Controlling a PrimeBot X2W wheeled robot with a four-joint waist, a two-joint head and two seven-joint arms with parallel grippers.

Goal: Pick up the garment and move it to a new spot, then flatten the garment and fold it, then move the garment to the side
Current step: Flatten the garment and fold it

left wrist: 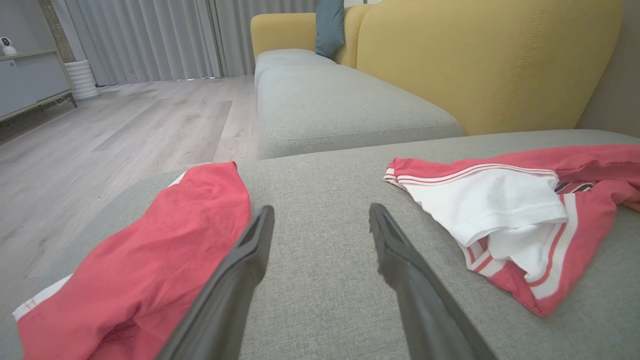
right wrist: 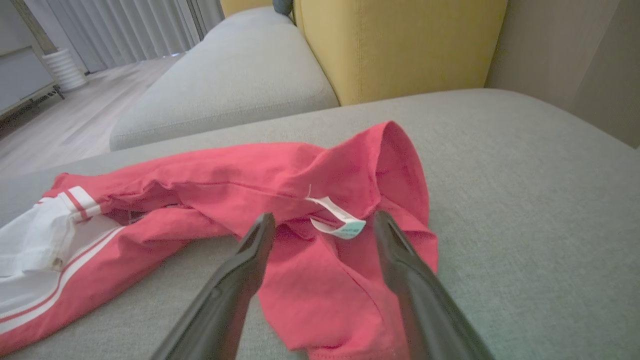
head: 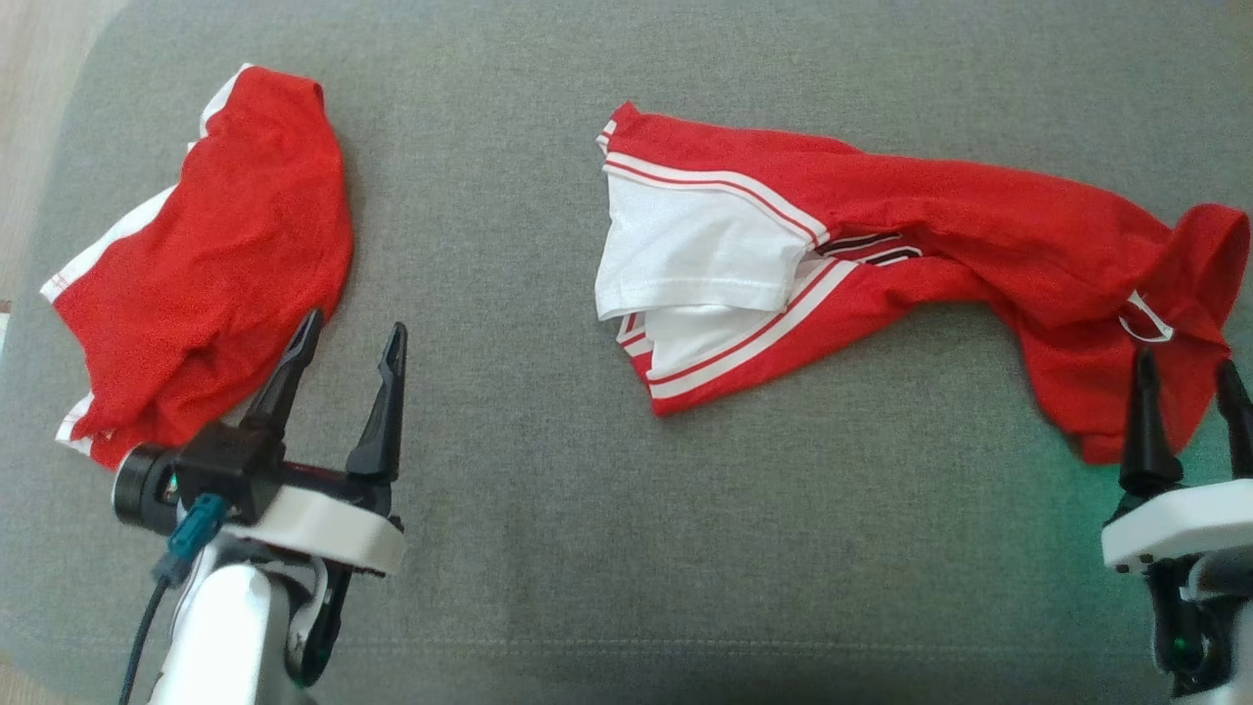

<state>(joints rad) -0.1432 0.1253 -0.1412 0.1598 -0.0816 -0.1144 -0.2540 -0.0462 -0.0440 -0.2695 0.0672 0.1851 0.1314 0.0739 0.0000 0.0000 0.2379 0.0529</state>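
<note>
Grey woven upholstery of a sofa seat (head: 529, 490) is seen under both arms, with a yellow backrest (left wrist: 475, 60), a teal cushion (left wrist: 330, 25), pale curtains (left wrist: 150, 40) and a wooden floor (left wrist: 100, 140) beyond it in the left wrist view.

The garment (head: 930, 225), red with white panels and red-and-white striped trim, is spread crumpled from well to the right of the left pincer (head: 354, 323) across to the right pincer (head: 1184, 358). A dark striped print is partly shown in a fold near its middle; no letters can be made out there. A small white care tag (right wrist: 337, 222) with teal print is seen just ahead of the right pincer (right wrist: 325, 216), between its fingertips in the right wrist view; the writing on it is too small to be read.

The right pincer is held fully spread over the red end of the garment, with nothing gripped; whether cloth is touched cannot be told. The left pincer (left wrist: 321, 210) is likewise held wide apart and empty, over bare upholstery.

A second red garment (head: 225, 245), edged in white, is laid just to the left of the left pincer, its edge behind the left finger in the head view.
</note>
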